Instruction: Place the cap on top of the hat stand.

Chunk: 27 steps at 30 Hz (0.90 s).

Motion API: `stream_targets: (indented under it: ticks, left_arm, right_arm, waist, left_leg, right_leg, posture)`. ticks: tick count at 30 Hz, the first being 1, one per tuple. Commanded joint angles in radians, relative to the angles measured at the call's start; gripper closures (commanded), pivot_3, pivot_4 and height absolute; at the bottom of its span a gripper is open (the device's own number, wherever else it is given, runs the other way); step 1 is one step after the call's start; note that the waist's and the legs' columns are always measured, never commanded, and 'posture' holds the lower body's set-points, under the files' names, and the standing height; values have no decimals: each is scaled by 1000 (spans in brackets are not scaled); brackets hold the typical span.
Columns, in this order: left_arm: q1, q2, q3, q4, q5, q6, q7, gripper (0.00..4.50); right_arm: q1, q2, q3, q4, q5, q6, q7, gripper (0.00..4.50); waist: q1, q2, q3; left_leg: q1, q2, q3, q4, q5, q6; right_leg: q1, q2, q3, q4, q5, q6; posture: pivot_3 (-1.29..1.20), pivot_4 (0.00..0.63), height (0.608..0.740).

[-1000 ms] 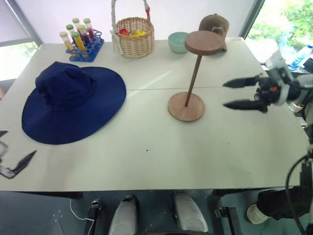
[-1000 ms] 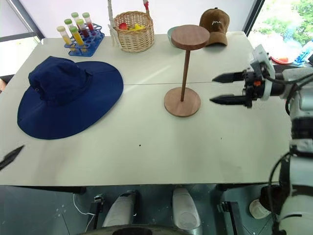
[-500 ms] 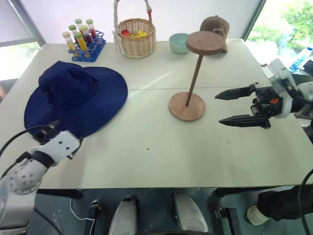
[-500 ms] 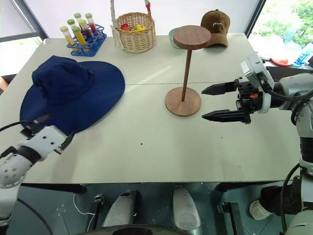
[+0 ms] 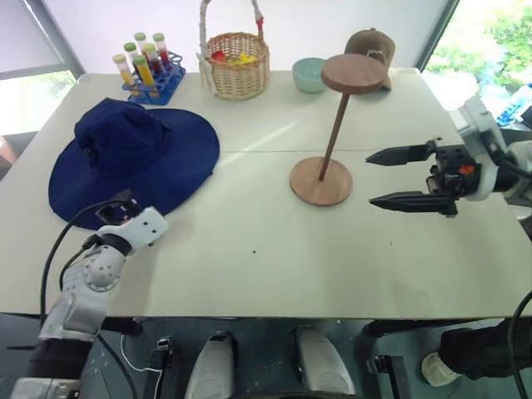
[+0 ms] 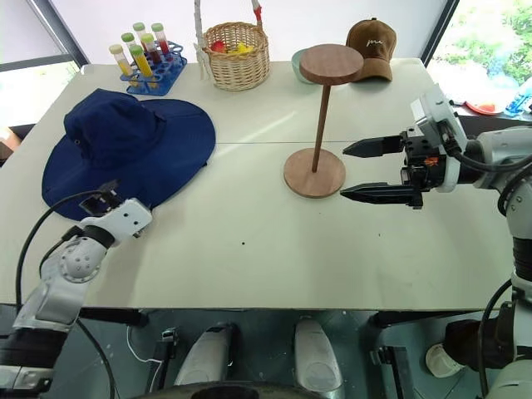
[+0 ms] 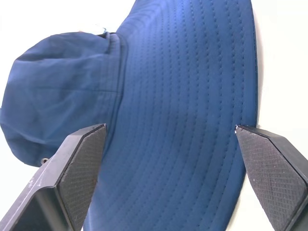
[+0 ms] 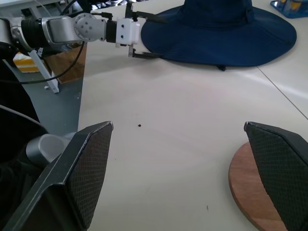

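Your left gripper (image 6: 108,197) has swung in from the table's near-left edge over the last second and now sits at the near rim of the cap (image 5: 133,158), fingers spread as wide as they go and holding nothing. That puts you at the start of the pick: in my judgement the next move is to slide one finger under the brim and one over it, then close.

The left wrist view shows what the head views hide behind the wrist housing: the brim runs between the two open pads (image 7: 84,163), with the soft crown beyond them and toward the left finger, so the brim edge is already inside the span.

Your right gripper (image 5: 391,177) is also open wide and empty, its tips pointing at the hat stand (image 5: 332,125) and hanging well above the table; it has edged nearer since a second ago. The right wrist view shows the base disc by its right finger and the left gripper (image 8: 139,36) far across the table (image 6: 249,258), at the brim.

The stand's top disc is bare; the cap lies flat, well apart from it.
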Motion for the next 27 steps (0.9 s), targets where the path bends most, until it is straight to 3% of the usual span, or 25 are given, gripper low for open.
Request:
stream_targets:
  ticks: [1, 18, 27]
  left_arm:
    - [-4, -19, -53, 20, 31, -9, 17, 36]
    - [-2, -9, -44, -38, -67, -171, -38, 36]
    - [-183, 1, -108, 229, 102, -68, 87, 36]
  right_arm:
    - [-7, -12, -31, -25, 20, -12, -9, 0]
    - [-6, -8, -15, -1, 10, -47, -4, 0]
    - [12, -6, -25, -16, 23, -46, -15, 0]
  waist:
    - [5, 1, -1]
    - [26, 1, 0]
    - [23, 0, 0]
  left_leg:
    - [0, 0, 0, 0, 0, 0]
    - [-2, 0, 0, 3, 0, 0]
    - [-1, 0, 0, 3, 0, 0]
  right_leg:
    - [1, 0, 0, 0, 0, 0]
    - [2, -1, 0, -3, 0, 0]
    - [3, 0, -1, -3, 1, 2]
  posture:
    - [0, 150, 740]
    - [0, 150, 740]
    - [0, 150, 740]
